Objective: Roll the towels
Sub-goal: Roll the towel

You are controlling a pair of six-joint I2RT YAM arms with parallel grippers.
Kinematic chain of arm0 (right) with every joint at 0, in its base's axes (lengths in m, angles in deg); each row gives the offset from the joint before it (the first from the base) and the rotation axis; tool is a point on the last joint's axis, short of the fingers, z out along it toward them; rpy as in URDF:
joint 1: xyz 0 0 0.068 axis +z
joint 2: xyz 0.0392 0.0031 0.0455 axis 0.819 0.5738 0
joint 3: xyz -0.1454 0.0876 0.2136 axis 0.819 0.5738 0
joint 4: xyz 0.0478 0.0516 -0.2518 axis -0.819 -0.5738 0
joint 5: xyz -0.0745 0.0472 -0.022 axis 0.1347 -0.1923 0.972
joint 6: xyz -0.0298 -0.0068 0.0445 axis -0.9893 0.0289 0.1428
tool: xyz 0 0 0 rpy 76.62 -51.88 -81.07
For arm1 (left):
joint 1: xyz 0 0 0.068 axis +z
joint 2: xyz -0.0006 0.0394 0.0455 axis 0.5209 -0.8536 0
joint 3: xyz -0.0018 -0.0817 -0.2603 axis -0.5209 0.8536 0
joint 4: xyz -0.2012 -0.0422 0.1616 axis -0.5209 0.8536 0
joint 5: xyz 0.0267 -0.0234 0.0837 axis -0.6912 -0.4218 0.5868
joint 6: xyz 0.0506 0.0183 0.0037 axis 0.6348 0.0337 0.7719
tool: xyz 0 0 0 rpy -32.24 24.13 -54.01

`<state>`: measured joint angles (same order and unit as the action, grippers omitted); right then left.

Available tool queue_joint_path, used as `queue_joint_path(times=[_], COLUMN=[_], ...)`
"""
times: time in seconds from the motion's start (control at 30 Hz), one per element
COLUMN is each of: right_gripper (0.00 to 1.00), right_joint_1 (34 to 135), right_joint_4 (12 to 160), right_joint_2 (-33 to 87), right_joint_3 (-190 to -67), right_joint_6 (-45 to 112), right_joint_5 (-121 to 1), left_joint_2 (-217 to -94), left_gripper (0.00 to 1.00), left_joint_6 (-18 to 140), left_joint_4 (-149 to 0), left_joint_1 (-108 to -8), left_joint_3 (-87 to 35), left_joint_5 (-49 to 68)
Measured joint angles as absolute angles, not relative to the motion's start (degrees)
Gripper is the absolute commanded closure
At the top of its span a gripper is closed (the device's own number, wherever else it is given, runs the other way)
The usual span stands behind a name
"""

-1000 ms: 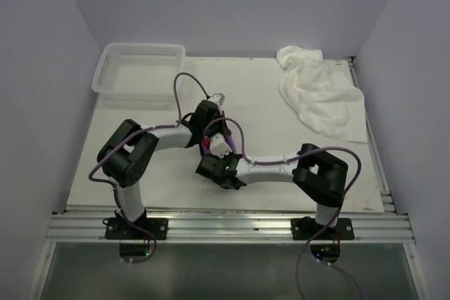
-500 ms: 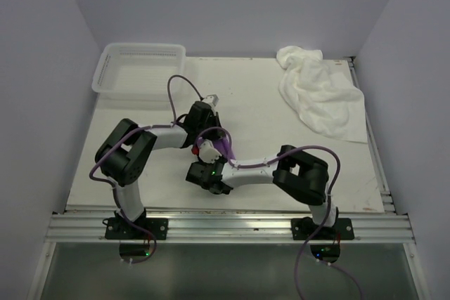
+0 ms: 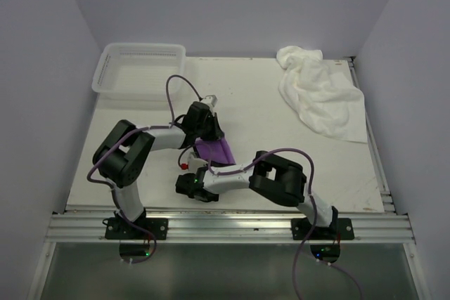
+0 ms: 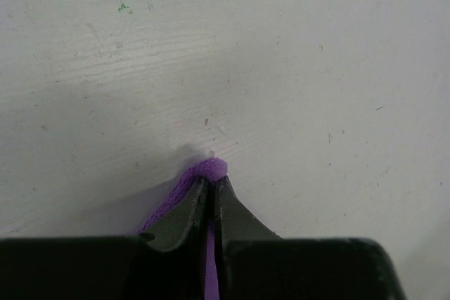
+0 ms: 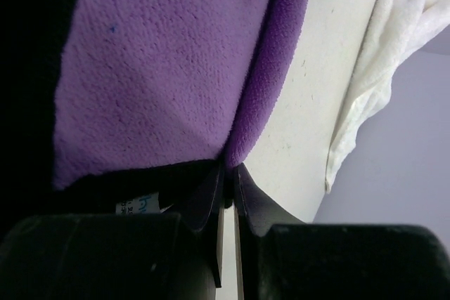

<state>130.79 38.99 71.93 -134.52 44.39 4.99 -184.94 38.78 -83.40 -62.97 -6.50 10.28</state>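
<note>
The small purple towel (image 3: 214,150) lies stretched between my two grippers near the middle of the table. My left gripper (image 3: 211,131) is shut on its far corner; a purple tip (image 4: 209,169) pokes out between the closed fingers just above the table. My right gripper (image 3: 204,170) is shut on its near edge, where purple pile (image 5: 169,61) and dark trim (image 5: 151,177) fill the right wrist view. The large fluffy white towel (image 3: 320,93) lies crumpled at the far right, also at the right wrist view's edge (image 5: 380,54).
A white plastic mesh basket (image 3: 139,69) stands at the far left corner. The table's (image 3: 281,124) right edge has a metal rail (image 3: 376,159). Grey walls close in the left, right and back.
My right gripper has turned almost on the spot, so the purple towel shows more between the grippers. The left gripper has stayed almost in place.
</note>
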Motion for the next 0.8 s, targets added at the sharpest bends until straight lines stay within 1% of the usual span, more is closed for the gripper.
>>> queue_joint_path(times=[0.07, 0.1, 0.17, 0.23, 0.4, 0.67, 0.8], right_gripper=[1.0, 1.0, 1.0, 1.0, 1.0, 1.0, 1.0], right_joint_1=[130.8, 130.8, 130.9, 130.9, 131.5, 132.2, 132.2], right_joint_4=[37.8, 37.4, 37.0, 36.8, 34.9, 31.9, 31.5], right_joint_2=[72.8, 73.0, 73.2, 73.2, 73.2, 74.4, 74.6], right_joint_3=[-135.5, -135.8, -136.2, -136.2, -136.3, -137.6, -137.9], right_joint_6=[43.6, 43.3, 42.8, 42.2, 40.8, 39.2, 38.9], right_joint_5=[5.0, 5.0, 4.9, 4.7, 3.1, 1.9, 1.8], left_joint_2=[-184.8, -184.6, -184.2, -183.6, -182.3, -180.6, -177.0], left_gripper=[0.93, 0.85, 0.82, 0.76, 0.68, 0.63, 0.58], left_joint_6=[39.2, 39.3, 39.8, 40.5, 42.0, 43.3, 43.4], left_joint_4=[-83.4, -83.3, -83.2, -82.9, -82.6, -81.8, -81.2], left_joint_1=[-63.0, -63.0, -63.0, -63.0, -62.4, -61.2, -61.1], left_joint_3=[-6.3, -6.2, -5.9, -5.7, -5.6, -5.5, -5.0], left_joint_5=[10.3, 10.3, 10.7, 11.3, 15.2, 19.2, 19.0])
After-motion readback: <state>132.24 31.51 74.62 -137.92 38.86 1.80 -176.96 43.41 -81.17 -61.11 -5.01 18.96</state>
